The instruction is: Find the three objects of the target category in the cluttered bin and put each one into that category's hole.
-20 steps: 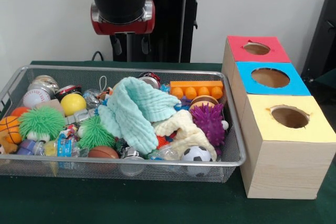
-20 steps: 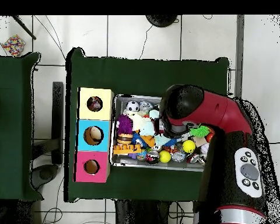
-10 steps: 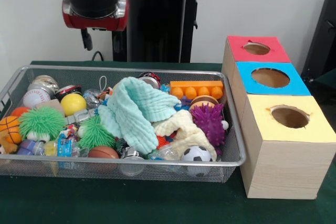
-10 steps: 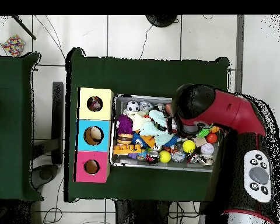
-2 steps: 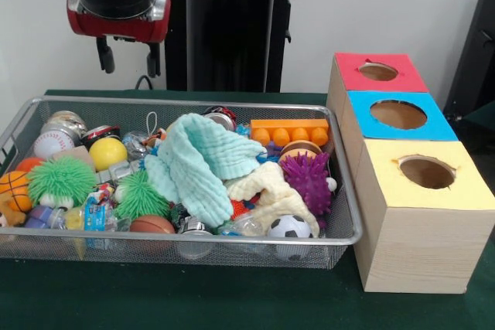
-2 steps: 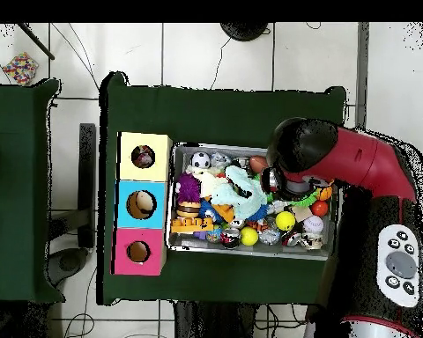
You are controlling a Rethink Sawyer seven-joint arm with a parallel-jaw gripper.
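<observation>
Above the far-left end of the wire bin, we see the gripper hang w/ fingers apart, holding nothing, prob. placed to search. Target category unknown; clutter incl. a mint cloth sits in the bin, sorting boxes at right.

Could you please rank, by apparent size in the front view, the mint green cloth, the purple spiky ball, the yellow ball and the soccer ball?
1. Mint green waffle-textured cloth, clearly largest.
2. Purple spiky rubber ball.
3. Smooth yellow ball and black-and-white soccer ball look alike; the soccer ball lies nearer the camera, so I leave them unranked.
</observation>
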